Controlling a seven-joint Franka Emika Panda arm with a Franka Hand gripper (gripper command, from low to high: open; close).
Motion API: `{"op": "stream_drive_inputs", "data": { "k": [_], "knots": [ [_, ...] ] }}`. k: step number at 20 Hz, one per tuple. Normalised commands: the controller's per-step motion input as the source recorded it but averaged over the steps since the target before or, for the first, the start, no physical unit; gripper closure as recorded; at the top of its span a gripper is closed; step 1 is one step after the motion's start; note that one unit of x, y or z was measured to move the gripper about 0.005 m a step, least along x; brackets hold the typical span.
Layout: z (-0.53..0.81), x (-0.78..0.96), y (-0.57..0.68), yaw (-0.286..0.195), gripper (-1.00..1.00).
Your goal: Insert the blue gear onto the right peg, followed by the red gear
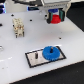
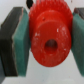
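Note:
The blue gear [image 1: 51, 52] lies flat on the black-rimmed grey plate [image 1: 35, 58], at the plate's end toward the exterior view's right, over the right peg, whose top shows through its centre hole. The twin peg [image 1: 36, 55] stands bare on the plate. My gripper [image 1: 55, 20] hangs high above the table, toward the back, shut on the red gear [image 1: 56, 18]. In the wrist view the red gear [image 2: 49, 37] fills the frame, its centre hole facing the camera, clamped between the two teal finger pads [image 2: 20, 40].
A small beige and dark block assembly [image 1: 18, 28] stands on the white table [image 1: 65, 37] at the exterior view's left. A dark backdrop lies behind the table's far edge.

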Motion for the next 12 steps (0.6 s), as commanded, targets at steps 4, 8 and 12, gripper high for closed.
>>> {"op": "stream_drive_inputs", "data": {
  "k": [4,8,12],
  "knots": [
    [0.31,0.88,-0.05,0.000,1.00],
    [0.27,0.84,-0.10,0.000,1.00],
    [0.24,0.81,-0.15,0.000,1.00]
  ]
}}
